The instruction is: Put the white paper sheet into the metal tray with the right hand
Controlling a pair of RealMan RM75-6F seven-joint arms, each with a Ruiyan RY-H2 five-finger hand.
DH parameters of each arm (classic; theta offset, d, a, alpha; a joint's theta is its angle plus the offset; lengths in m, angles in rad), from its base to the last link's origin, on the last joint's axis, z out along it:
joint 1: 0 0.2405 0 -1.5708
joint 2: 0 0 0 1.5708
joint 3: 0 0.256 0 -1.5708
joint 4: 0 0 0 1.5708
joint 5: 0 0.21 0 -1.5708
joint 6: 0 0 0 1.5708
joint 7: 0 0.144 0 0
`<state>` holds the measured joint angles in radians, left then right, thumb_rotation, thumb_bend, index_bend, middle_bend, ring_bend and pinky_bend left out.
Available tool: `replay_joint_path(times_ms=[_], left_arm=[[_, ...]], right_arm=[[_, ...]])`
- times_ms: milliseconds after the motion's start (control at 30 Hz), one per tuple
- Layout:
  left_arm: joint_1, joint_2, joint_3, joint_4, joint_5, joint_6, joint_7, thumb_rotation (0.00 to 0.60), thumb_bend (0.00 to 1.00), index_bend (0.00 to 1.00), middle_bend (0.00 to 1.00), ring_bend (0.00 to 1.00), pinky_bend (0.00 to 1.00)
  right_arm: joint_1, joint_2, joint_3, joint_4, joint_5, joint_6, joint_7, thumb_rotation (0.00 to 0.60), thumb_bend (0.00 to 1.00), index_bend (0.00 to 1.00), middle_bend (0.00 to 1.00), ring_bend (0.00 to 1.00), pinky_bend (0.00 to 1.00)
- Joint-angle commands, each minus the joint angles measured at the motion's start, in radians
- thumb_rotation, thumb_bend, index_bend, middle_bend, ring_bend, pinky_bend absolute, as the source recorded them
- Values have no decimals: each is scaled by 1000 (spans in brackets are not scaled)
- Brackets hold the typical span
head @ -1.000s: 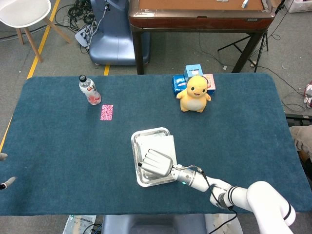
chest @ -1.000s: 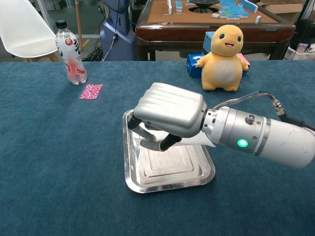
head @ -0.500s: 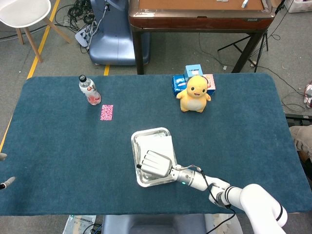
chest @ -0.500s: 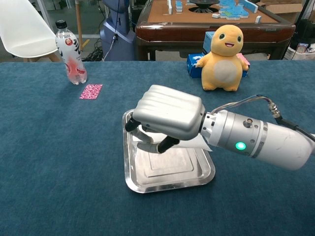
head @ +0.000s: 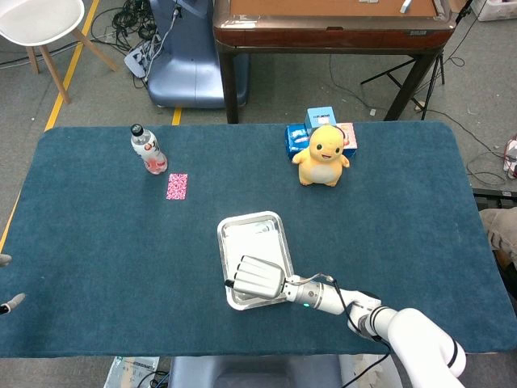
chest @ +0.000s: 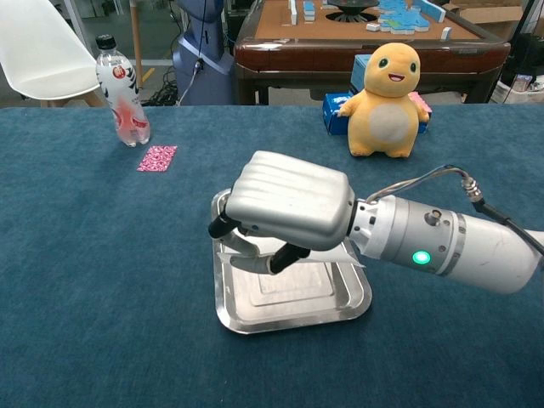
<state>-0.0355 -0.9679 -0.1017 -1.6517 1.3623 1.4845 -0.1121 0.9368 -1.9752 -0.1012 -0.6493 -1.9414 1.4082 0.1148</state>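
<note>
The right hand [chest: 289, 204] hangs palm-down over the near half of the metal tray [chest: 229, 314], its fingers [chest: 287, 255] curled under the palm and closed on the white paper sheet [chest: 348, 253], whose thin edge pokes out on the right side of the hand, just above the tray's right rim; a pale strip under the fingers on the left looks like more of the sheet, though I cannot tell how much of it already lies on the tray floor. From the head view the hand [head: 257, 277] covers the near end of the tray [head: 250, 222] and the far end shows bare metal. The sheet should handle as almost weightless and limp, so it will sag and bend wherever it is unsupported, and it is likely to slide easily on the smooth metal and crease if squeezed hard. A light hold at one edge seems best, letting the free part settle flat inside the rim before letting go. The left hand [head: 6, 305] shows only as fingertips at the left edge of the head view, so I cannot tell its state
</note>
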Motion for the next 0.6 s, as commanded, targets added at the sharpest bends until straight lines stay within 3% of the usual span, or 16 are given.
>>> replay_joint_path(times_ms=[33, 433, 600], left_arm=[[1, 1, 0, -1, 0, 1, -1, 600, 88, 346, 379, 370, 571], [2, 2, -1, 0, 0, 3, -4, 600, 88, 346, 379, 370, 571], [0, 0, 2, 0, 2, -3, 1, 600, 88, 346, 379, 370, 571]], right_arm=[[-2, -9, -2, 22, 5, 2, 11, 600, 376, 713, 1000, 1000, 1000], [-11, -15, 1, 32, 30, 15, 30, 600, 17, 361, 1000, 1000, 1000], [-17, 18, 2, -24, 41, 8, 20, 600, 0, 269, 1000, 1000, 1000]])
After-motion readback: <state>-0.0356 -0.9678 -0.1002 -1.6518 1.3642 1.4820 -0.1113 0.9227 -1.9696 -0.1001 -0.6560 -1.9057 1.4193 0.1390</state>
